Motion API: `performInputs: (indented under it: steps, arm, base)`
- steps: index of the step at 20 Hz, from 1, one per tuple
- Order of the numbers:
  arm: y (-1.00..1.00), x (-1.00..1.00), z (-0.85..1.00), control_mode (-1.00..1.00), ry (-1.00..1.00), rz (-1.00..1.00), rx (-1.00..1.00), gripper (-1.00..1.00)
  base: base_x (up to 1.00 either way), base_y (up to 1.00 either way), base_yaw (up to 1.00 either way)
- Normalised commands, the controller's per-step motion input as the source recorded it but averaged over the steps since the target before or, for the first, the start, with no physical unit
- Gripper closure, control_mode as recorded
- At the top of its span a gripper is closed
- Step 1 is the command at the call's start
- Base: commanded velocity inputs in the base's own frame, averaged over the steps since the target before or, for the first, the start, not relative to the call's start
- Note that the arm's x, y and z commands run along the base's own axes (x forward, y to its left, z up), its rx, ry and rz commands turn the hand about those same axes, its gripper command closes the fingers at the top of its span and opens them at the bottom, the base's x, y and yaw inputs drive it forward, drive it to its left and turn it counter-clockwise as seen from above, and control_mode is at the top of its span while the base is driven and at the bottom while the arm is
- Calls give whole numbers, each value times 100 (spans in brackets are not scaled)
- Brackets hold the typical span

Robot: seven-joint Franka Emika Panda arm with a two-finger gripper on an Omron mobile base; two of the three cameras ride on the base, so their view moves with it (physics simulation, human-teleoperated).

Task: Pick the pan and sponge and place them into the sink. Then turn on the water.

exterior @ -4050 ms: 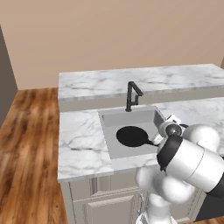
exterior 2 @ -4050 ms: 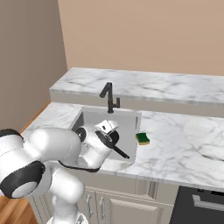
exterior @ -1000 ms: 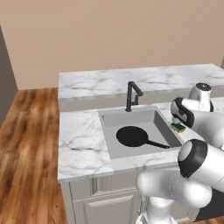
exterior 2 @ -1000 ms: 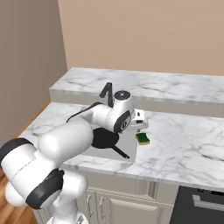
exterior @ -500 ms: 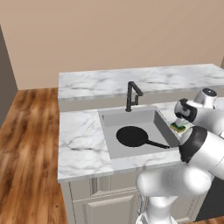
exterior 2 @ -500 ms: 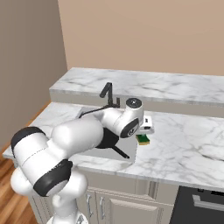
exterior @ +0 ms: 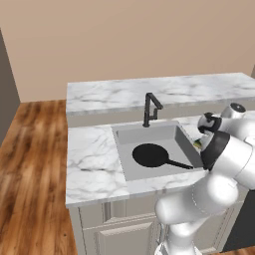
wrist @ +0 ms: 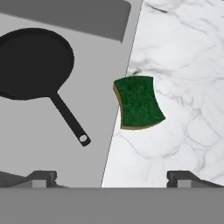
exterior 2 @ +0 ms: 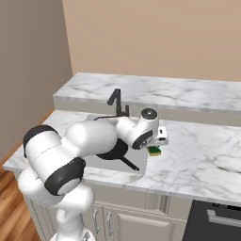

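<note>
Pan [wrist: 35, 63] lay flat in sink [exterior: 124, 137], handle toward counter side, sponge [wrist: 138, 103] green face up on marble counter [wrist: 183, 65] just beside basin edge, gripper [wrist: 111, 177] hovered above it, fingers spread wide, nothing held.

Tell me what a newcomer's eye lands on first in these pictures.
The black pan lies flat in the grey sink, its thin handle pointing toward the basin's right wall. The sponge, green side up, sits on the white marble counter right at the sink's edge, with the open gripper poised over it. Behind the basin stands the slim black faucet, with no water running.
</note>
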Motion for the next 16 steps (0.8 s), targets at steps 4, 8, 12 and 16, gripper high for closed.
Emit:
performInputs:
  steps: [4,8,12,16]
  arm:
    - [-1,24,-19,-100,0,3,0,-100]
    - [0,31,-22,-100,0,2,0,-100]
    - [-4,27,-28,-100,0,3,0,-100]
    - [-14,30,-31,-100,0,3,0,-100]
  base:
    - [0,0,0]
    - [0,0,0]
    - [0,0,0]
    - [0,0,0]
